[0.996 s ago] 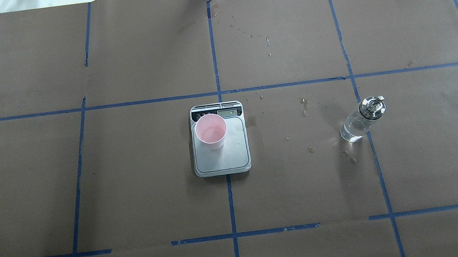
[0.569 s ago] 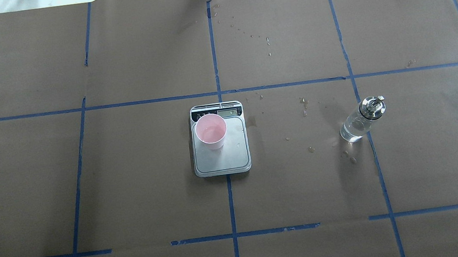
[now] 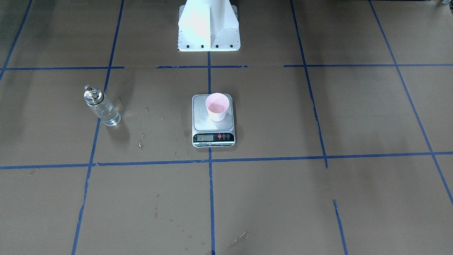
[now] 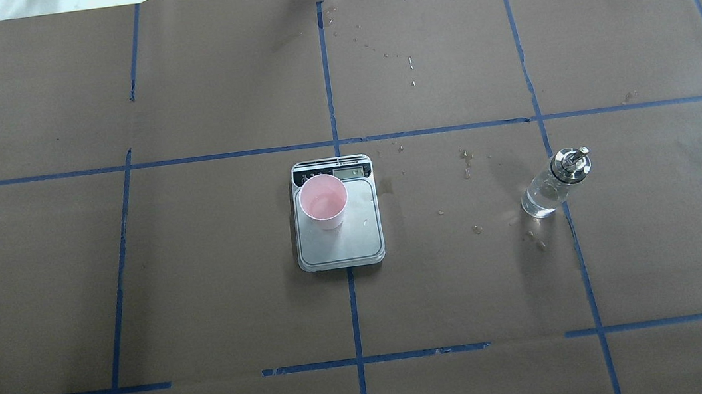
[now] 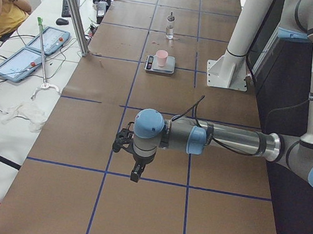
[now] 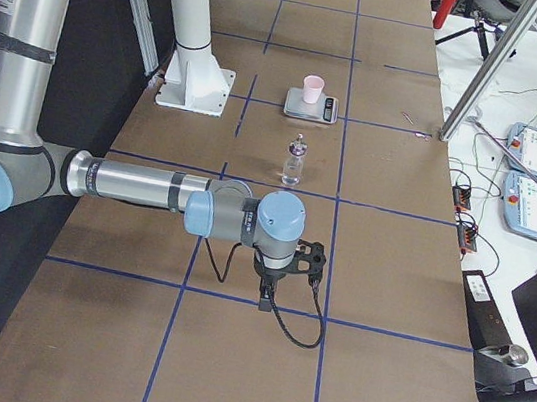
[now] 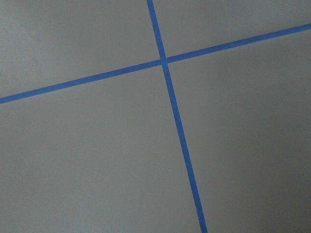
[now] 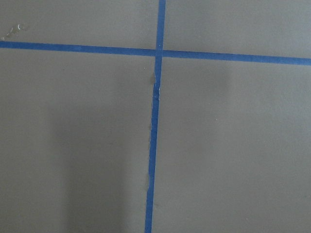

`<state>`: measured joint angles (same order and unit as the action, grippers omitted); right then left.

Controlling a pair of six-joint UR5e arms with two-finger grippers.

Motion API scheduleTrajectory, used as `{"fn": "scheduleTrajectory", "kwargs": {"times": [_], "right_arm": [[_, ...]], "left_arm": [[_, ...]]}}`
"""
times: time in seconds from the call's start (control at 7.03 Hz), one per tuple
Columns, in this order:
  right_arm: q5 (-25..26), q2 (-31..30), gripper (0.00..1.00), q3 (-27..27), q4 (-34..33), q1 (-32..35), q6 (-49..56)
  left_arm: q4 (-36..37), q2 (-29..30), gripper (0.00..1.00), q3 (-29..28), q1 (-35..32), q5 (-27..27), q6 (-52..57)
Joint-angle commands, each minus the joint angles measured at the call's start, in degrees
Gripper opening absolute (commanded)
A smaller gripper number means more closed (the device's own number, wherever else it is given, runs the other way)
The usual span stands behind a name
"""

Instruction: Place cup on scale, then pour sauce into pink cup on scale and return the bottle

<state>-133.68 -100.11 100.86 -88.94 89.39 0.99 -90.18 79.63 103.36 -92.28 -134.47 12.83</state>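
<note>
So my left fingers are hanging point-down well above the brown paper-covered bench way out at my left end. My right fingers are doing the same at the opposite end. Only the side views catch them, so I honestly can't tell whether either pair is spread or closed. Both wrist cams show nothing but brown paper and a cross of blue tape. In the middle of the bench sits the flat square steel-topped digital scale, with its black display strip on the side away from me. The small pale pink tapered cup stands upright on its platform, pushed toward the display end and a bit to my left. Well off to my right, the slim clear glass bottle with the shiny metal collar and spout stands upright on the bench, right at a tape line. The clear, watery sauce shows through the glass. A scatter of small wet drops dots the paper between the scale and the bottle.
</note>
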Motion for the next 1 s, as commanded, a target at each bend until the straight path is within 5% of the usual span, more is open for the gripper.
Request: {"fn": "scheduleTrajectory", "kwargs": {"times": [0.0,0.85], "right_arm": [[0.0,-0.1,1.0,0.0,0.0,0.0,0.1],[0.0,-0.3,1.0,-0.3,0.0,0.0,0.2]], "left_arm": [[-0.1,0.0,1.0,0.0,0.0,0.0,0.0],[-0.1,-1.1,1.0,0.1,0.0,0.0,0.0]]}}
